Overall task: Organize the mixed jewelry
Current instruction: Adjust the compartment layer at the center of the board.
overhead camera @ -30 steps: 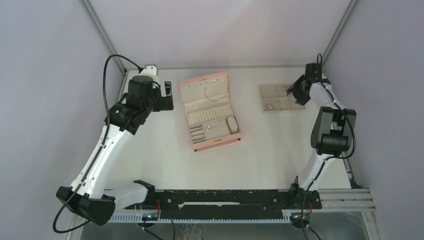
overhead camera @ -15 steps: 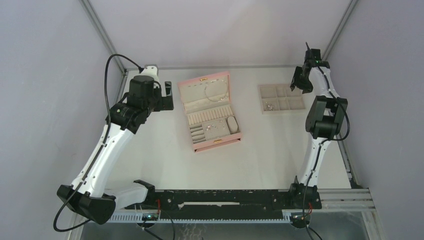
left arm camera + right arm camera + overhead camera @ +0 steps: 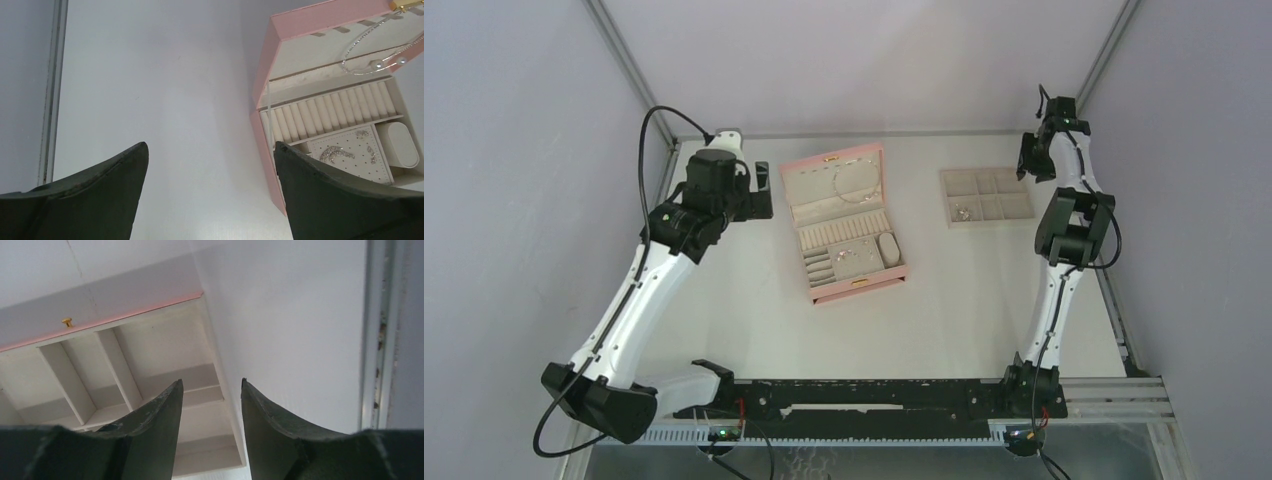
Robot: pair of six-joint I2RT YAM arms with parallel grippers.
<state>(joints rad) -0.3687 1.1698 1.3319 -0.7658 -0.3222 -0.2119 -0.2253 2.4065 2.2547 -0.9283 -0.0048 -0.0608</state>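
The necklace (image 3: pixel 852 185) lies as a flat loop in the open lid of the pink box (image 3: pixel 859 283). Its long axis runs at a slant from the hinge toward the lid's far edge, with two small beads on the hinge side. A few small silver pieces (image 3: pixel 856 255) sit on the dotted pad in the box's lower half, beside the ring rolls. More bits (image 3: pixel 964 212) rest in a near-left compartment of the beige tray (image 3: pixel 1014 205), well right of the box on the table (image 3: pixel 724 300).

The left arm stretches long from its base up the left side, and the left gripper (image 3: pixel 759 195) points across at the lid, spread wide and empty. The right arm stands steep and folded, and the right gripper (image 3: pixel 1031 165) hangs over the tray's far right corner, partly parted with nothing in it.
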